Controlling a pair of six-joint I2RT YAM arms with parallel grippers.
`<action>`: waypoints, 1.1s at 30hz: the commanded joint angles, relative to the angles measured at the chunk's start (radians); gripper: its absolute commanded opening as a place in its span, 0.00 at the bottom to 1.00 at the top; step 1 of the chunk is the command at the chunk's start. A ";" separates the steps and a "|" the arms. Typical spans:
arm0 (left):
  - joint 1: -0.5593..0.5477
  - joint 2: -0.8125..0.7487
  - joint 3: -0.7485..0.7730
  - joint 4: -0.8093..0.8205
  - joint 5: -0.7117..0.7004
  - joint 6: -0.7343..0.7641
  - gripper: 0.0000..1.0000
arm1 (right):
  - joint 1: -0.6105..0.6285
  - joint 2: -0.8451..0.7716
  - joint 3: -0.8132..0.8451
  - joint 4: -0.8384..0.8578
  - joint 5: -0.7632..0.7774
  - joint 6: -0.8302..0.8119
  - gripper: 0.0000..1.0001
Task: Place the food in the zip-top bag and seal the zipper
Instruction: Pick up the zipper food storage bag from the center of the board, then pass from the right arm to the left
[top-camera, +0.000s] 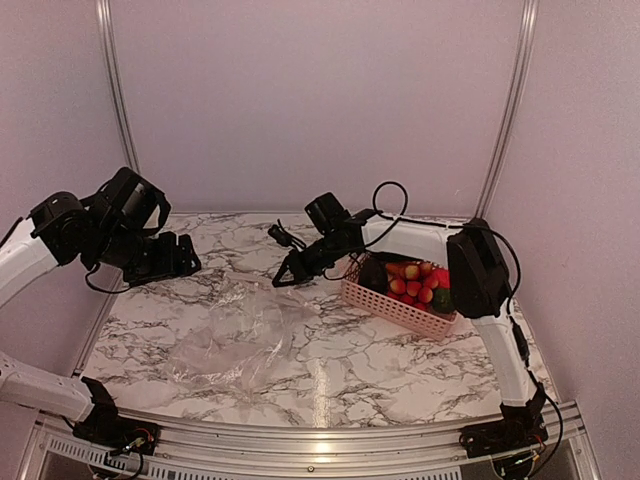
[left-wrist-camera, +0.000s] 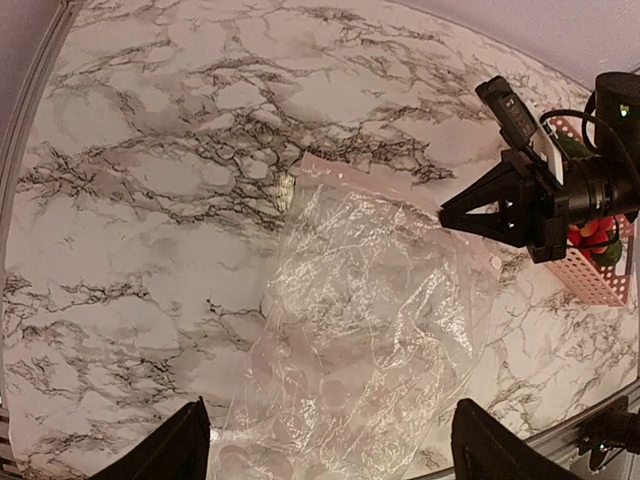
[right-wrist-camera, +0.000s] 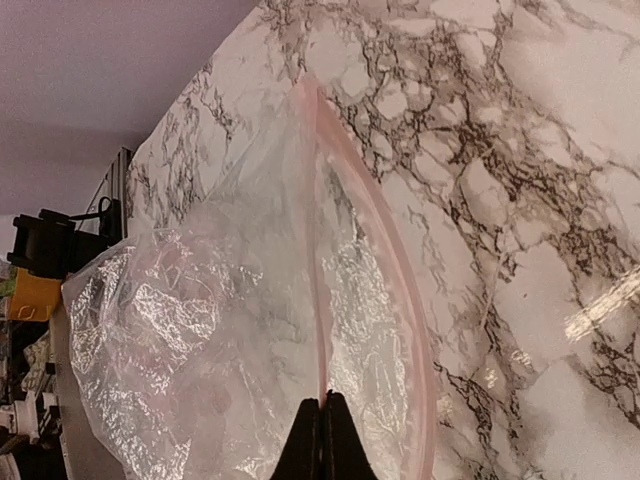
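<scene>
The zip-top bag (top-camera: 235, 335) lies crumpled mid-surface (top-camera: 400, 370), the right pincer (right-wrist-camera: 322, 420) clamped seemingly on its mouth edge, the left pincer (top-camera: 185, 257) spread wide at nine o'clock, the food (top-camera: 415, 282) in the pink basket (top-camera: 395, 308) at three o'clock.

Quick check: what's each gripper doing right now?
Left gripper: open, holding nothing.
Right gripper: closed, pinching the bag at its mouth edge.

Shows a surface (top-camera: 400, 360) in white marble pattern with dark grey veins, glossy under the light. Carries a pink slotted basket (top-camera: 395, 310) standing directly on it. Left of the basket, near it but apart, carries a clear, crinkly zip-top bag (top-camera: 230, 330) lying mostly flat, its pale pink zipper (left-wrist-camera: 370, 180) edge on the end nearer the basket.
</scene>
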 joint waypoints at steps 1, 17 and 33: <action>0.026 0.077 0.238 -0.043 -0.161 0.089 0.86 | 0.018 -0.154 0.152 -0.043 0.111 -0.129 0.00; 0.047 0.183 0.501 0.017 -0.093 0.338 0.83 | 0.349 -0.329 0.046 -0.191 0.448 -0.557 0.00; 0.033 -0.051 0.059 0.130 0.388 0.548 0.80 | 0.435 -0.456 -0.127 -0.199 0.510 -0.597 0.00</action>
